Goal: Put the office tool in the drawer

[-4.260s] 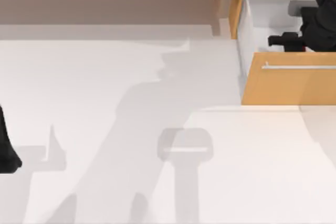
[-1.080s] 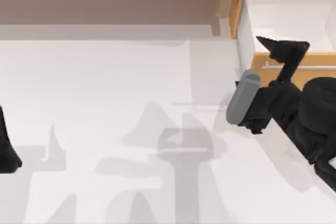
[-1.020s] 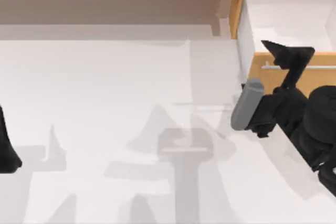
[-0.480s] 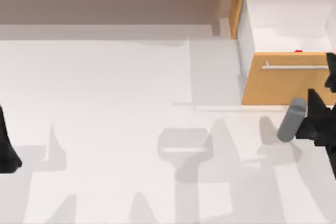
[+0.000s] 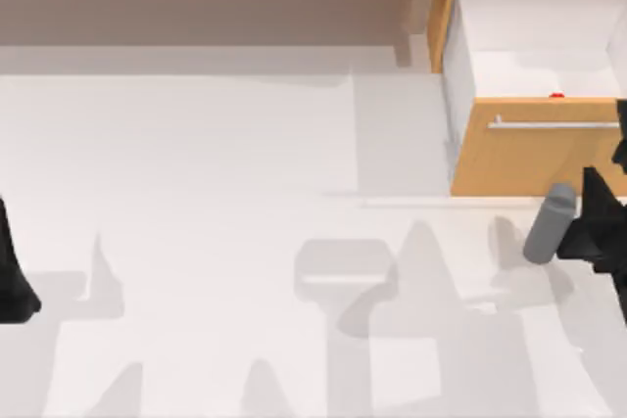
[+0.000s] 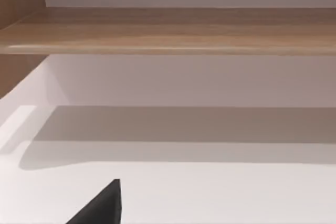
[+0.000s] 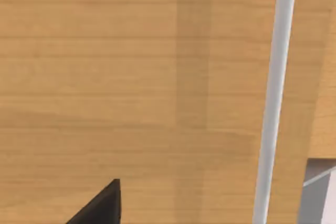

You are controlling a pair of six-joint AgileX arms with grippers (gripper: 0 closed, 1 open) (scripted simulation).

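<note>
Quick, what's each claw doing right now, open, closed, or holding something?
Left claw: parked at the table's left edge; open or closed cannot be told.
Right claw: in front of the drawer, at the right edge; cannot be told either.

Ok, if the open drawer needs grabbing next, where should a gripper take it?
By the silver bar handle on the drawer front, near its middle, coming from the table side, where the right gripper sits. The bar runs straight across the flat panel, probably the one part fingers can close around. The left gripper is parked at the table's left edge.
</note>
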